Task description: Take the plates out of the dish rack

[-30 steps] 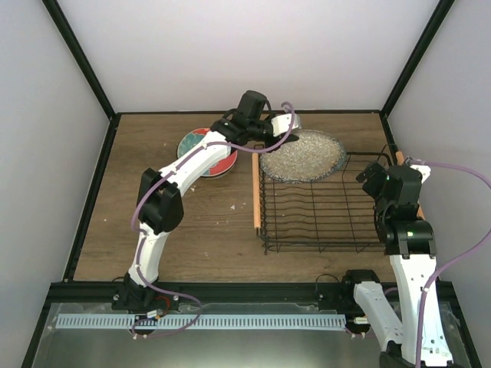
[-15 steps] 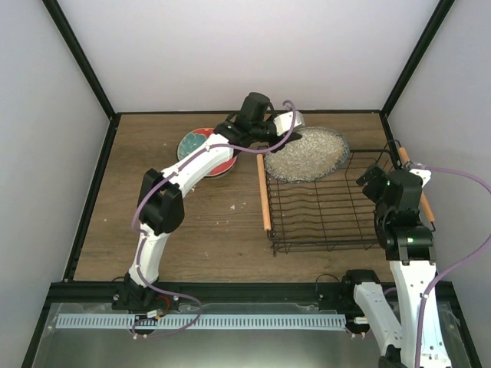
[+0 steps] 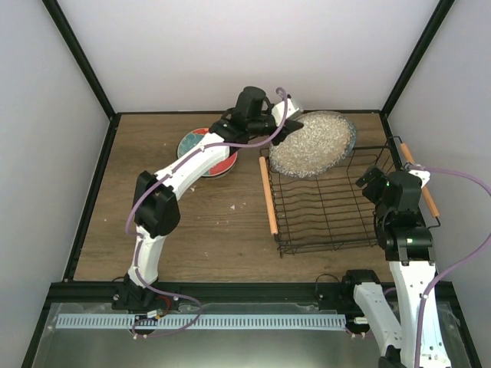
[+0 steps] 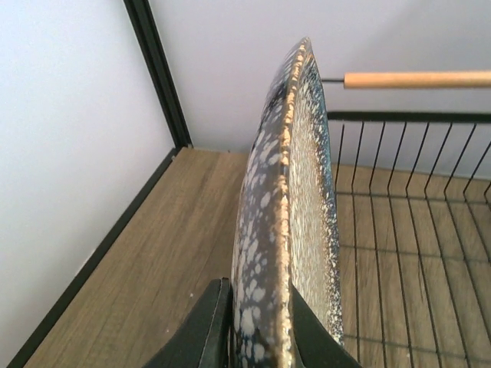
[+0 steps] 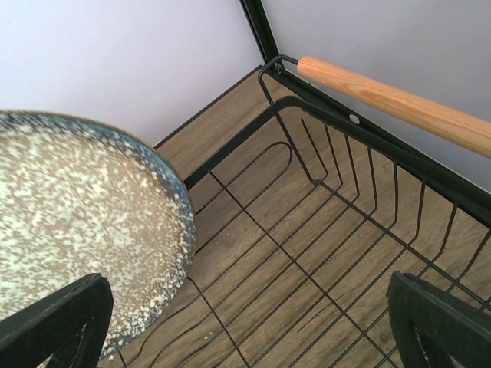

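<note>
The large grey speckled plate [image 3: 313,144] is tilted up on edge over the far left corner of the dish rack [image 3: 330,244]. Its rim is pinched between the fingers of the left end effector [image 3: 288,123]. In the left wrist view the two dark fingers close narrowly on either side of the glazed rim. We cannot tell whether the plate's lower edge is clear of the rack wires.

We see no other plate in the rack, only its slotted wire base and its wooden rod handles [image 3: 267,195]. To the left of the rack, on the tabletop [image 3: 176,222], is a stack of plates with the red plate with teal flower [image 3: 196,142] on top.

The right end effector [image 5: 249,291] hangs over the right side of the rack with its fingers spread wide, holding nothing.

We judge that the step in hand is lifting out what looks like the last plate. The next move calls for raising it above the rack's left wall. It then needs to be carried left, levelled and lowered gently onto the stack before the grip opens.
</note>
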You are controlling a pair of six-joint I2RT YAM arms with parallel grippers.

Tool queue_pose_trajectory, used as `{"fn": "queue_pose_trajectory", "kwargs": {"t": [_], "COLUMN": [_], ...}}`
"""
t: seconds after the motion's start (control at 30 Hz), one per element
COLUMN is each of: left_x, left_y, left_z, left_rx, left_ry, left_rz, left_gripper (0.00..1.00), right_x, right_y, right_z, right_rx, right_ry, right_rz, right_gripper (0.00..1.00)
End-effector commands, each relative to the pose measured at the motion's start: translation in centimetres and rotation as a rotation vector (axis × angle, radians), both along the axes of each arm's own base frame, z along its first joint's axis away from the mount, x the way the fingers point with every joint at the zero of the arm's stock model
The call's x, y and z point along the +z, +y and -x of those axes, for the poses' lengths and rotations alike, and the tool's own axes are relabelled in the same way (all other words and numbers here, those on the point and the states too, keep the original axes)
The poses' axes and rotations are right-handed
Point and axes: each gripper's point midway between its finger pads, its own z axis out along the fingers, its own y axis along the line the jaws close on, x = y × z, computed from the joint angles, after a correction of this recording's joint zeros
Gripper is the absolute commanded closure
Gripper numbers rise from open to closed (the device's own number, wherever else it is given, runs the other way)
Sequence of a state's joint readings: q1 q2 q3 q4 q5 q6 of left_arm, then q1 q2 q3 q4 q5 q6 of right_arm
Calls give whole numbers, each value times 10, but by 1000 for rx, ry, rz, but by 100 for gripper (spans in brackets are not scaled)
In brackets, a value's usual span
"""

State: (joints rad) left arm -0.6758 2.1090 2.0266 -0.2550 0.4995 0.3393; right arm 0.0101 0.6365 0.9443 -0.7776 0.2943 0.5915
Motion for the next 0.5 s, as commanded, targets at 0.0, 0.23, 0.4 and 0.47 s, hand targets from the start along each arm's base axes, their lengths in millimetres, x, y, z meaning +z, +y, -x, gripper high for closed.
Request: {"fn": "queue_pose_trajectory", "kwargs": {"t": [0.0,0.23,0.4,0.47], "left_x": [172,233,286,304], "left_y": [24,66,139,176], "left_z": [30,17,1,-1], "left_rx": [-25,59,167,223], "left_ry": [-266,-243,-207,-203], "left_rz": [358,551,721,773], "left_gripper": [96,96,96,96], "right_x": [0,-2,-4,-4], "right_y": [2,2,3,3], "right_z": [-2,-5,-7,-9], "right_rx": [8,9,10,15], "right_ry": [-4,2,8,10], "right_rz": [2,-4,-4,-3], "right_gripper": [0,0,0,0]}}
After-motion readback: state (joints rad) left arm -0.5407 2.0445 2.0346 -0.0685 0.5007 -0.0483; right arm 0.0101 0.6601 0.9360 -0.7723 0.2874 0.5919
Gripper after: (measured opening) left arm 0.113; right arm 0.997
